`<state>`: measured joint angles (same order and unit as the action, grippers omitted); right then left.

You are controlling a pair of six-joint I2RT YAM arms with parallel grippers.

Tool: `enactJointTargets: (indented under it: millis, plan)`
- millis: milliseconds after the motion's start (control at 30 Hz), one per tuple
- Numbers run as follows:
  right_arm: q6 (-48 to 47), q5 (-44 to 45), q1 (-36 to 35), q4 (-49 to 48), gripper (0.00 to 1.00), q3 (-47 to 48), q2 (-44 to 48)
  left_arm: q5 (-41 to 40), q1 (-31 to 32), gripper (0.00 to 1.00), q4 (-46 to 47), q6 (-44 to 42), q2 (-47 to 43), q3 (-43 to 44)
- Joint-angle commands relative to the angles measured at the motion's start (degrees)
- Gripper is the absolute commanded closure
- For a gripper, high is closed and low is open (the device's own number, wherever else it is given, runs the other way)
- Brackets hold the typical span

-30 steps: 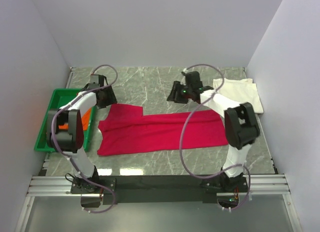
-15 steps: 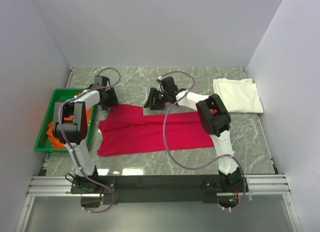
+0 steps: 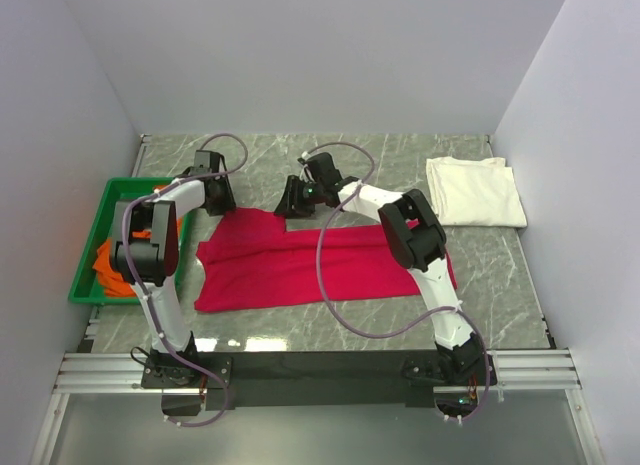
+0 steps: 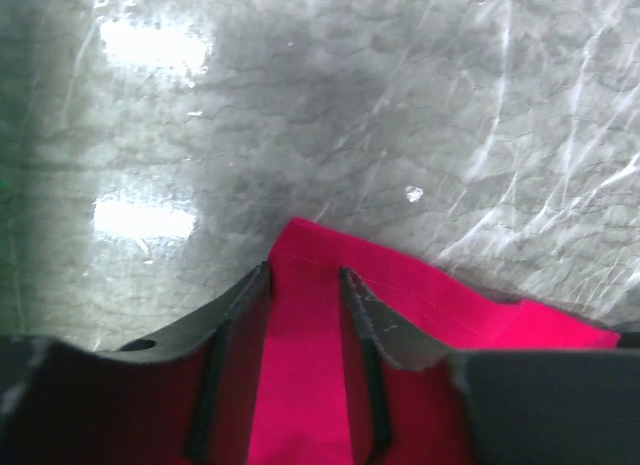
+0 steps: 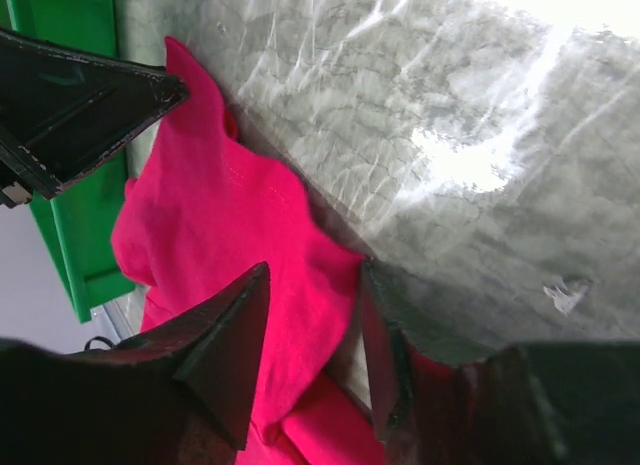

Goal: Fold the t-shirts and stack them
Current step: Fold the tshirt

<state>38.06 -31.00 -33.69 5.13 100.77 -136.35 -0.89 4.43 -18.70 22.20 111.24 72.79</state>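
top view, crimson shirt [image 3: 320, 265]: spread flat as a long band across the middle of the surface [image 3: 400, 160], already folded lengthwise.
top view, left hand [image 3: 222, 201]: down at the shirt's far left corner, close to the green bin [image 3: 88, 247].
top view, right hand [image 3: 291, 201]: down on the same far edge, a little to the right of the left hand, its arm reaching over the cloth.
top view, other shirts: the cream shirt [image 3: 476, 191] lies folded at the far right, well apart. the orange shirt [image 3: 112, 270] sits crumpled in the bin.
left wrist view, hand: its fingers [image 4: 240, 320] stand a narrow way apart, astride the corner hem. red cloth lies in the gap and i see no pinch yet.
right wrist view, hand: its fingers [image 5: 222, 350] stand moderately apart over the wavy far edge, with a lobe of cloth between them, not gripped. a dark finger at the upper left is probably the left hand's.
step in hand: by my reading, taking hold of the far edge at two points to fold the crimson shirt.
next move calls for: both hands closing firmly on the hem, then lifting together and carrying the edge evenly so the fold lands straight.
changed since the earlier frame: the right hand has crossed from around the shirt's middle to the left part of the far edge. the left hand has edged onto the corner. the shirt lies as it did.
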Motion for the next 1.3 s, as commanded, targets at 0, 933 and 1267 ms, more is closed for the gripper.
enactJointTargets:
  millis: [0,933,1267]
  plan:
    - [-0.3,0.9,-1.1,0.8,0.52,1.5,-2.8,1.8,1.2,0.63,-3.2,0.2,3.6,-1.0]
    - [-6.9,-2.6,-2.7,4.9,1.00,-1.7,12.8,3.3,1.6,0.99,-9.9,4.4,-21.7,-8.5]
    - [-8.0,-1.7,-7.1,5.7,1.00,-12.9,20.5,10.6,1.8,0.99,-13.2,12.2,-36.8,-20.5]
